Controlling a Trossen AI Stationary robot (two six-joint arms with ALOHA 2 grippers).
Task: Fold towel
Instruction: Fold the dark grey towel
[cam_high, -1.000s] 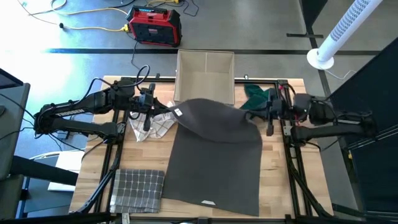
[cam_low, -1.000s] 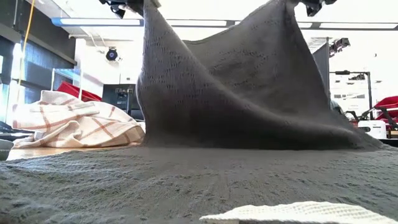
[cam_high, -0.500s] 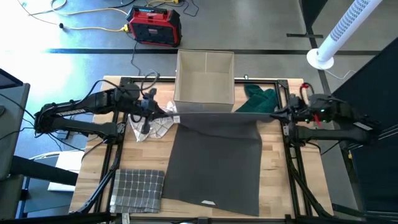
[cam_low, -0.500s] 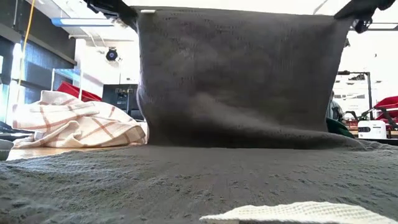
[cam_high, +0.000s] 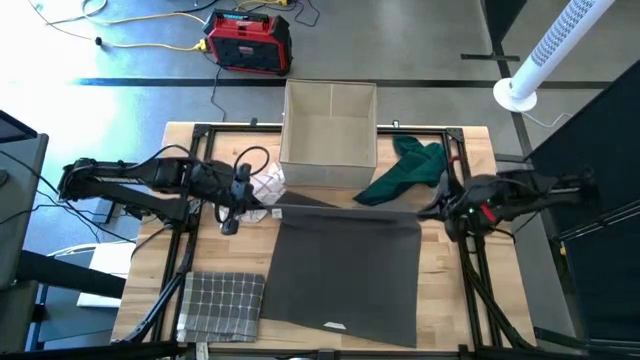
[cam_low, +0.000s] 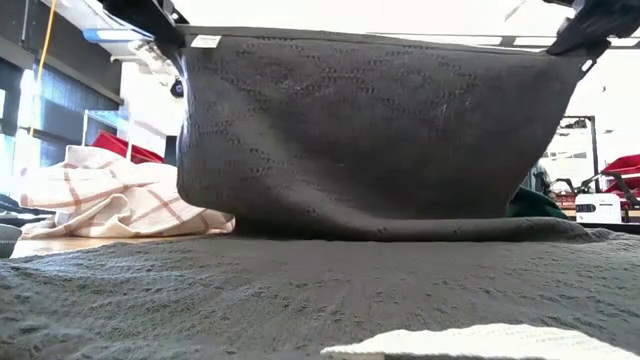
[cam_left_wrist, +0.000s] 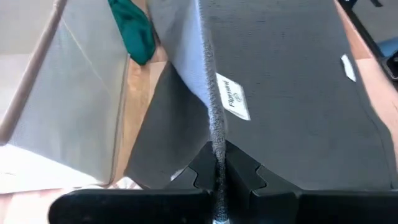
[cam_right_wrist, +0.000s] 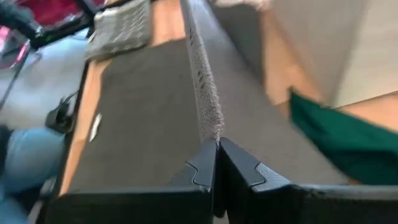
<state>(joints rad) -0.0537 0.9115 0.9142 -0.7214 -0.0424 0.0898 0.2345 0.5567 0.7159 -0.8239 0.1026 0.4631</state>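
Observation:
A dark grey towel lies spread on the table, with its near end by the near edge. Its far edge is lifted and stretched straight between my two grippers. My left gripper is shut on the far left corner, where a white label sits. My right gripper is shut on the far right corner. In the low view the raised part hangs like a curtain, and its foot runs into the part on the table. My left gripper pinches the towel's far edge at the left corner between both fingers, coming slanted down from the table's left. The edge runs straight away from the fingers, taut. The cloth below hangs down to the table. My right gripper pinches the far edge at the right corner between both fingers, coming slanted down from the table's right. The edge is drawn taut toward the other gripper. The cloth below it hangs down onto the table.
A crumpled white towel with red checks lies by my left gripper. A green cloth lies far right, and a beige open box stands at the far edge. A folded grey checked towel sits near left.
Both grippers moved apart, then toward the table's near edge and a little down. The towel's far edge, slack and bulging a second ago, is drawn taut and straight and has been carried toward the near edge. The near part stayed flat on the table.

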